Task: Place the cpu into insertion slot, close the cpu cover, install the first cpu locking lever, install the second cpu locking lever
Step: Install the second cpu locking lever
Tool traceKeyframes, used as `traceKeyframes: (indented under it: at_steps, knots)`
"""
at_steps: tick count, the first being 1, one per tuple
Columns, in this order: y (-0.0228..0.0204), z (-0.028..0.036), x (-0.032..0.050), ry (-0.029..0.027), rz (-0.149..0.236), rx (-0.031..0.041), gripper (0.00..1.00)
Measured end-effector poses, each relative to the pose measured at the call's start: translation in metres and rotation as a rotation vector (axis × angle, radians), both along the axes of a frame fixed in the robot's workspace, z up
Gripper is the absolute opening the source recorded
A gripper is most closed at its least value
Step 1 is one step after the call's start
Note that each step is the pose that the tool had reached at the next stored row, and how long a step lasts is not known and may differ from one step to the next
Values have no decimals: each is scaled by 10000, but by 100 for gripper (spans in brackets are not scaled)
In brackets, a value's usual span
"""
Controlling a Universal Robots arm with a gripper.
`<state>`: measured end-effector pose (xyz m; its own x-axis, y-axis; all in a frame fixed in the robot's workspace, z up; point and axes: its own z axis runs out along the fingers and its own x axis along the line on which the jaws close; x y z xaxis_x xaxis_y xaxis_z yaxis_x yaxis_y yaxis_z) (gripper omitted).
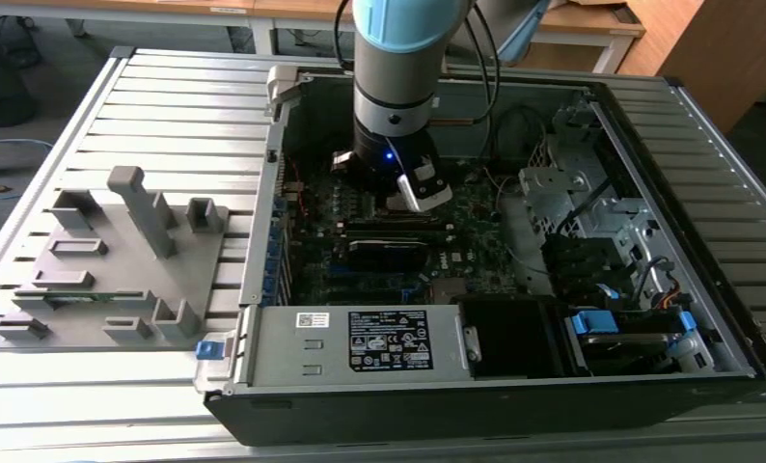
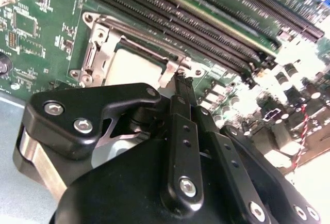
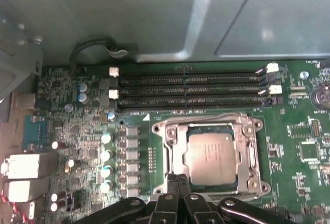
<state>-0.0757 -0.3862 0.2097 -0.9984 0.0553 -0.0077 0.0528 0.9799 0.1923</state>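
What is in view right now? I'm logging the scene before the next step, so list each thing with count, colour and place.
cpu: one, dull grey-brown, seated in the insertion slot.
insertion slot: one, silver-rimmed, on the green motherboard beside the memory slots.
cpu cover: one, silver frame, lying down around the cpu.
memory slots: several, long and black, side by side next to the slot.
computer case: one, dark, open on the slatted table.
fixture tray: one, grey, at the exterior view's left.
gripper: one, black, fingers together at the slot's edge.
arm: one, grey and blue, reaching into the case.
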Motion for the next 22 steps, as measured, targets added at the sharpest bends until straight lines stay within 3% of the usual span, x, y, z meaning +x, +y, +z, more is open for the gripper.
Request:
traceKeyframes:
  at_steps: [6,14,17,20,21,22]
  knots:
    - [54,-1,25,0,2,-246,11]
    - [72,-1,207,32,1,-265,11]
    - [87,-1,248,39,1,-311,11]
    - [109,-1,275,46,-2,-502,11]
    - [119,-1,284,47,0,-639,11]
    - [127,-1,286,47,1,-722,11]
